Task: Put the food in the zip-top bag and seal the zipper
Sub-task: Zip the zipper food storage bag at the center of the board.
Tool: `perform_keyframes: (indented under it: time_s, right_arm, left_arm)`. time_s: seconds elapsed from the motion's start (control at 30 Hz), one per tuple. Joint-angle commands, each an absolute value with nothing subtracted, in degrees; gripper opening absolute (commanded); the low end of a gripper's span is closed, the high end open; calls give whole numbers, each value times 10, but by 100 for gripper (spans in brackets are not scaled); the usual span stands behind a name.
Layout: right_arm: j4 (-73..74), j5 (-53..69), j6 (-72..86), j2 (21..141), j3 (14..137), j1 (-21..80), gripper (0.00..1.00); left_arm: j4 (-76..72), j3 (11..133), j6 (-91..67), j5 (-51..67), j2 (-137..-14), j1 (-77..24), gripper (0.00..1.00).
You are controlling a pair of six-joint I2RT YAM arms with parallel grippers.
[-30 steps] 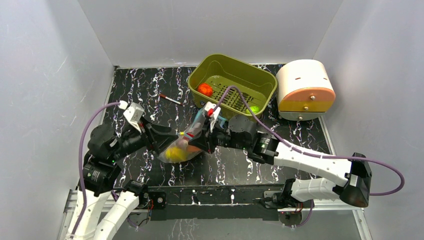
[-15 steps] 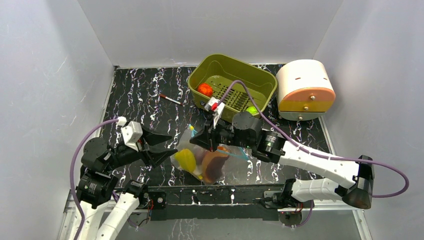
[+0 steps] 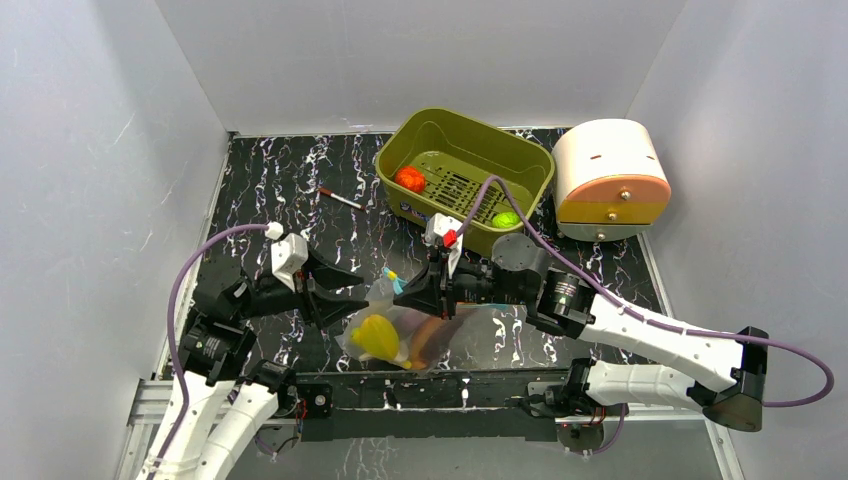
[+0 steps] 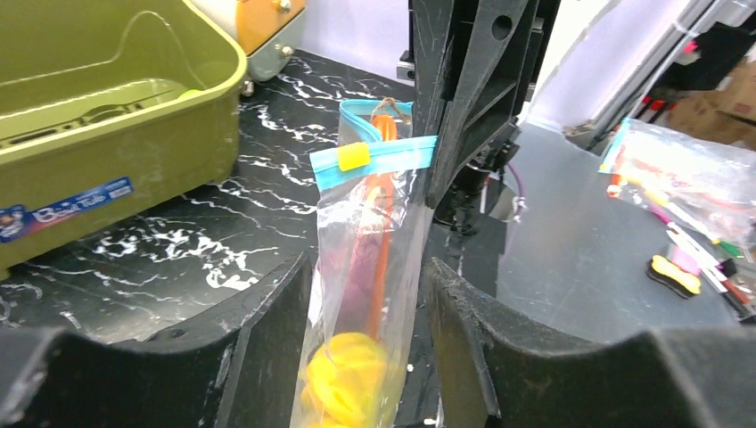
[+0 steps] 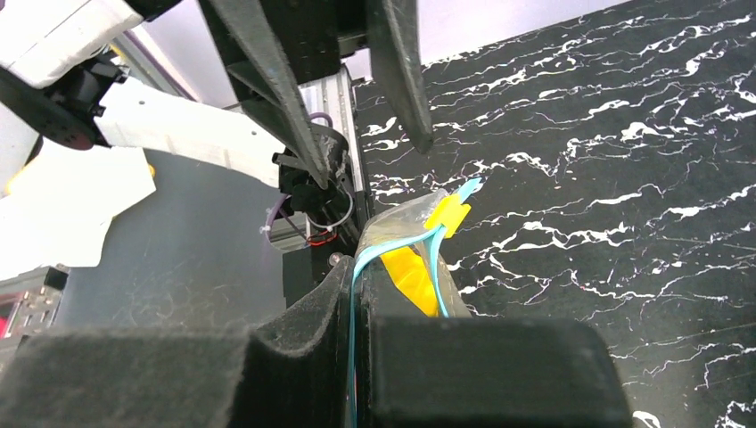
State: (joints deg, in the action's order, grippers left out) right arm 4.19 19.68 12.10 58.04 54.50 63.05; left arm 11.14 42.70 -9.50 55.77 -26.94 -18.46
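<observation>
The zip-top bag [image 3: 400, 325] hangs from my right gripper [image 3: 412, 293], which is shut on its teal-blue zipper [image 5: 354, 357]. The zipper strip with its yellow slider [image 4: 353, 157] faces the left wrist view, and the mouth still gapes beside the slider [image 5: 448, 214]. Inside the bag are the yellow banana [image 4: 348, 392], the orange carrot [image 4: 383, 232] and the purple eggplant [image 4: 357, 276]. My left gripper [image 3: 345, 297] is open, with its fingers just short of the bag, not touching it. A red-orange tomato [image 3: 408, 180] and a green fruit [image 3: 506, 219] lie in the olive-green tub [image 3: 520, 160].
The tub stands at the back middle. A white and orange round-topped box [image 3: 610, 170] stands to its right. A thin red-tipped stick [image 3: 340, 199] lies left of the tub. Grey walls close in the black marbled table [image 3: 280, 180] on three sides.
My left gripper let go of the bag, opened and drew back, then came right again toward the bag. My right gripper carried the bag rightward and nearer.
</observation>
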Motion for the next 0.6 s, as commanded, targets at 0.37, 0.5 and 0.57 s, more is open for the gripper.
perform_keyframes:
  time_s: [0.37, 0.5, 0.57]
  right_arm:
    - [-27, 297, 27, 573, 563, 633, 0]
    - [-11, 305, 6, 588, 580, 633, 0]
    - [-1, 310, -6, 598, 591, 633, 0]
  left_arm:
    - [-69, 386, -173, 647, -312, -183, 46]
    - [-86, 396, -200, 671, -327, -184, 45]
    - [-63, 402, -191, 673, -320, -184, 44]
